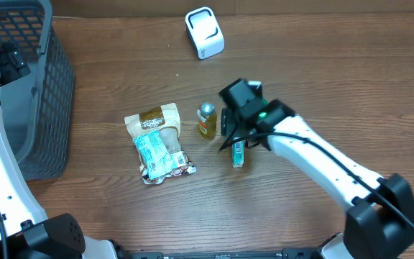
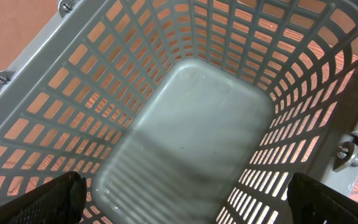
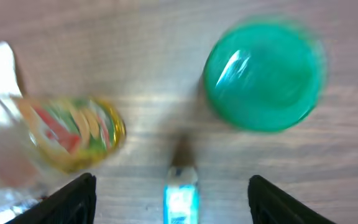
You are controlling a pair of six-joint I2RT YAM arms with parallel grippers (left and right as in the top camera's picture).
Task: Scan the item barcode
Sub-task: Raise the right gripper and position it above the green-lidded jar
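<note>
Green plastic caps the small bottle (image 1: 238, 155) on the wooden table (image 1: 336, 79), just under the right gripper (image 1: 238, 137) and touching neither finger. Whether it stands upright or leans cannot be told. In the right wrist view its cap is a blurred round disc above and to the right of the gap between the fingers (image 3: 73, 199). Those fingers stand wide apart with nothing clamped between them. A small blue-and-white shape (image 3: 181, 198) sits low in that gap, too blurred to name. Just beside the green-capped bottle, on its left, is an amber bottle (image 1: 206, 121) with a silver top. Further left lies a crumpled snack bag (image 1: 159, 144), flat on the wood. The white scanner (image 1: 205, 32) sits near the far edge of the table, well apart from all three items. At the table's left side is a grey slatted basket (image 1: 52, 86). The left gripper (image 2: 185, 186) hangs over the basket's inside, jaws spread fully and holding nothing, and its camera looks down at the smooth grey floor.
</note>
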